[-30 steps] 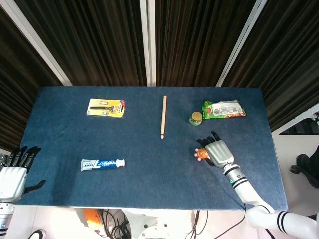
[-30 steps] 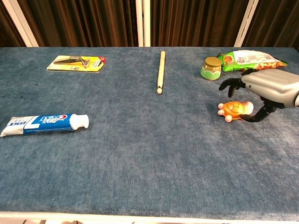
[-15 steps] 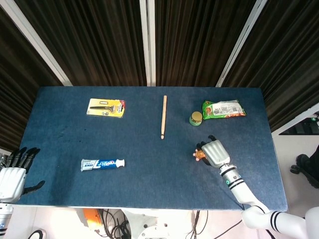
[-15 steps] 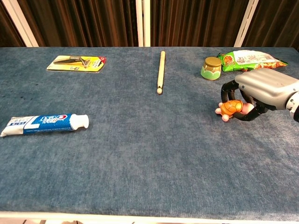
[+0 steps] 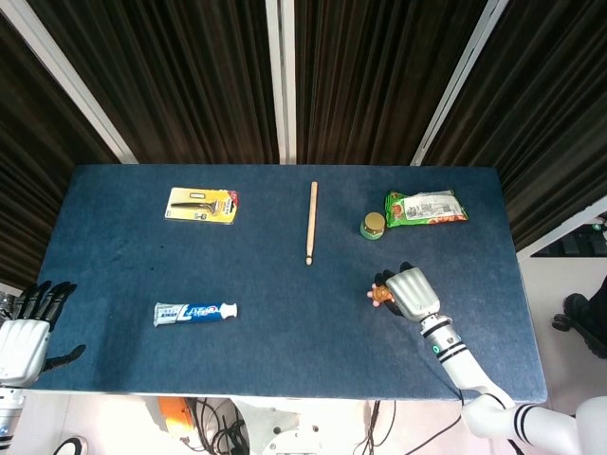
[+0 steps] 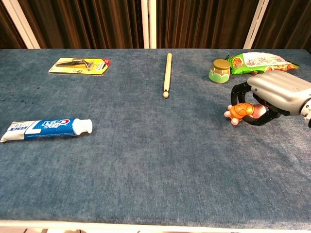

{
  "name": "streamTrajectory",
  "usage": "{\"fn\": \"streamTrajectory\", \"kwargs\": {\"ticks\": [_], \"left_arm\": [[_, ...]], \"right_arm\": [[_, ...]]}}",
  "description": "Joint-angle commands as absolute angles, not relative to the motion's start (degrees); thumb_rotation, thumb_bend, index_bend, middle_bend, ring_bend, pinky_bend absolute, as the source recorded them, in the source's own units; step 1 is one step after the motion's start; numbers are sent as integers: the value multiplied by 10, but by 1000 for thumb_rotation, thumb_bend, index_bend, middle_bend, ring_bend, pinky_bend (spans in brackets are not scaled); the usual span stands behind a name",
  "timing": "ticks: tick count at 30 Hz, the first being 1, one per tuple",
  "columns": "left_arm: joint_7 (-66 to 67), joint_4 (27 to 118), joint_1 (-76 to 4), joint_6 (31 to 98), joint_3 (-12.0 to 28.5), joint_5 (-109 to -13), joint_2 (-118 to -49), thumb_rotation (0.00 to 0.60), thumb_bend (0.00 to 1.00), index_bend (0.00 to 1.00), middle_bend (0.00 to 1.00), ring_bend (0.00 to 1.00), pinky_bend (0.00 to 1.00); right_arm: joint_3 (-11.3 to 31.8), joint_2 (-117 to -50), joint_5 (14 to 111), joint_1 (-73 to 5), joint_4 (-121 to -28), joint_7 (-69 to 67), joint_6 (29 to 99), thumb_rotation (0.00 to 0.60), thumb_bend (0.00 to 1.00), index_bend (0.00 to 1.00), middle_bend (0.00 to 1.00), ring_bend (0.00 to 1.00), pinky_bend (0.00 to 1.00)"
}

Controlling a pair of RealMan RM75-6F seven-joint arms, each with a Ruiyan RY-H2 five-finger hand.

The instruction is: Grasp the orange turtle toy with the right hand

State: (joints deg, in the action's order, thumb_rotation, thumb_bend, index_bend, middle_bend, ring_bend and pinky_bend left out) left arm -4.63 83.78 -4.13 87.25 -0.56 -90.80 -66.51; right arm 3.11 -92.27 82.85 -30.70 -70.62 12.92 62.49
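Note:
The orange turtle toy (image 6: 240,112) (image 5: 380,293) sits at the right side of the blue table, tilted slightly. My right hand (image 6: 272,97) (image 5: 412,292) grips it, dark fingers curled over its shell and the thumb under its near side. Most of the toy shows beside the hand in the head view. My left hand (image 5: 26,327) hangs off the table's left front corner, fingers spread, holding nothing; the chest view does not show it.
A green jar with a gold lid (image 6: 220,71) and a green snack bag (image 6: 257,61) lie just beyond the right hand. A wooden drumstick (image 6: 167,74) lies mid-table, a packaged razor (image 6: 80,65) at far left, a toothpaste tube (image 6: 46,127) near left.
The right hand's fingers closed around the turtle, which tipped up off the cloth and shifted slightly left. The left hand stayed still.

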Motion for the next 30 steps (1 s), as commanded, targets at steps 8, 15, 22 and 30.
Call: {"fn": "streamTrajectory", "kwargs": {"ticks": [8,15,22,30], "left_arm": [[-42,841,-41,872,-6,-908,-664,600,124,92,85,0,4],[-42,841,-41,870,-7,-907,-665,600,124,93,85,0,4],[-44,840,-41,871,-7,-908,-664,600,124,93,85,0,5],[-51,836,-38,871,-7,-905,-662,600,124,93,85,0,5]], "right_arm": [[34,-872,797,-307,-767,142,592,600,0,134,193,90,0],[34,-847,794,-303,-802,150,596,600,29,137,209,92,0],[32,-855,808,-308,-791,144,595,600,258,258,285,180,0],[30,-863,776,-318,-792,176,558,600,304,337,318,239,0]]}}
